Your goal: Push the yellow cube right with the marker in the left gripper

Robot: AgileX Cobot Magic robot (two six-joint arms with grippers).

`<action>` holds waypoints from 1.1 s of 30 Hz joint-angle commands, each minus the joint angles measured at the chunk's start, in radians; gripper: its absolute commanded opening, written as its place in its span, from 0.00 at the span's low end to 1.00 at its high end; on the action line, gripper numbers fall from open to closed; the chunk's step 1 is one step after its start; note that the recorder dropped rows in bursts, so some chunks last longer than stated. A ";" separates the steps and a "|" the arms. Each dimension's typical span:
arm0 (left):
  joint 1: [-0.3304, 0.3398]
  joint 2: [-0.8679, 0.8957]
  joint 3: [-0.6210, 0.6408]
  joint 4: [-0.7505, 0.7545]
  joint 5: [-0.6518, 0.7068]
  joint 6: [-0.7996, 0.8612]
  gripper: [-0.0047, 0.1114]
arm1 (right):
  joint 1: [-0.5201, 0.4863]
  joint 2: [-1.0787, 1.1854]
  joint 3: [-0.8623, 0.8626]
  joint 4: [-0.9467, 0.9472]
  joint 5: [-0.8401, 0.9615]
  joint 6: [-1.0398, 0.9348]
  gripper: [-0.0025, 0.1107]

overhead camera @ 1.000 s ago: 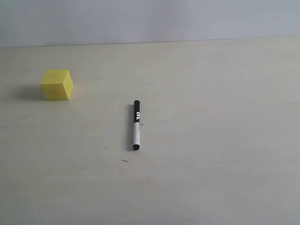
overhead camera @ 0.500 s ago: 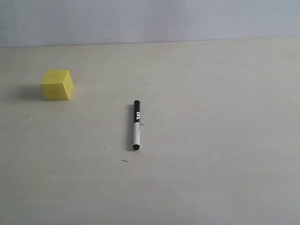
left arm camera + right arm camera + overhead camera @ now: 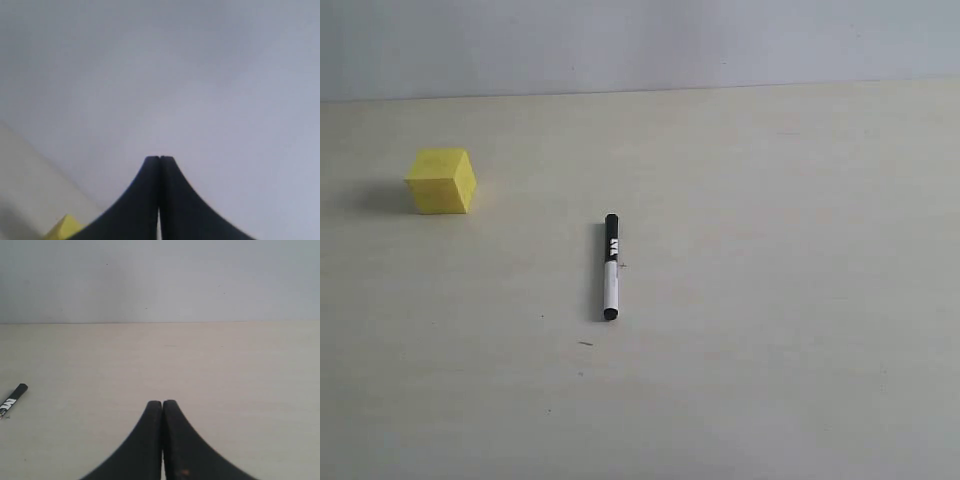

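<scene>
The yellow cube (image 3: 442,180) sits on the pale table at the left in the exterior view; one corner of the cube (image 3: 62,228) shows in the left wrist view. The marker (image 3: 611,266) lies flat near the table's middle, black capped end pointing away, white barrel nearer; its black end (image 3: 12,400) appears in the right wrist view. No arm shows in the exterior view. My left gripper (image 3: 159,159) is shut with nothing between its fingers and faces mostly the grey wall. My right gripper (image 3: 162,403) is also shut and empty, above bare table.
The pale table (image 3: 770,300) runs back to a grey wall (image 3: 640,45). A small dark fleck (image 3: 585,343) lies just in front of the marker.
</scene>
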 commanded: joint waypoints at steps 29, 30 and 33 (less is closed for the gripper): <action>-0.660 1.605 -1.188 0.449 1.052 -0.115 0.04 | -0.006 -0.006 0.005 0.000 -0.008 -0.005 0.02; -0.681 1.649 -1.221 0.449 1.050 -0.123 0.04 | -0.006 -0.006 0.005 0.000 -0.008 -0.005 0.02; -0.739 1.769 -1.346 0.449 1.056 -0.128 0.04 | -0.006 -0.006 0.005 0.000 -0.008 -0.005 0.02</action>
